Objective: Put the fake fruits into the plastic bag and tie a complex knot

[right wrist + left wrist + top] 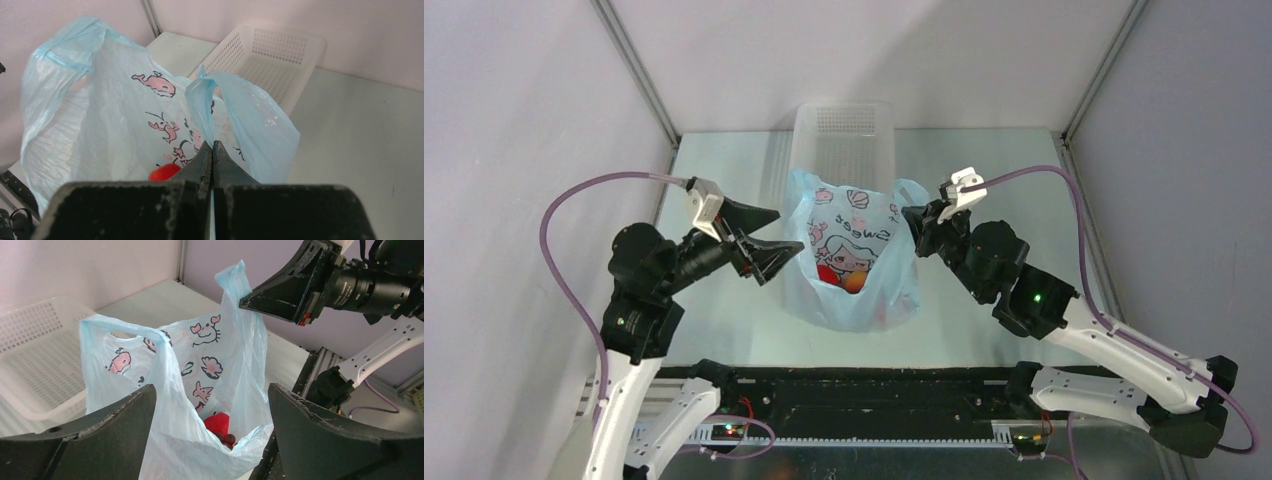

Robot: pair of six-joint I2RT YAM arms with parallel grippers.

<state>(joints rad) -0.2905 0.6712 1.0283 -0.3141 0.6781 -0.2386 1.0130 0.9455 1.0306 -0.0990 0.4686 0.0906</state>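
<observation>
The plastic bag (849,305) stands with its mouth open in the middle of the table, light blue with pink cartoon prints. Inside lie the fake fruits: a red fruit (217,422), dark grapes (229,440) and an orange-peach fruit (855,283). My left gripper (790,230) is open at the bag's left side. In the left wrist view the bag's near wall (165,440) sags between its fingers (100,440). My right gripper (212,145) is shut on the bag's right handle (205,95), holding it upright. No knot is in view.
A white perforated basket (844,125) stands right behind the bag, against the back wall. Grey walls and metal posts close in the table on three sides. The black rail with the arm bases (864,400) runs along the near edge.
</observation>
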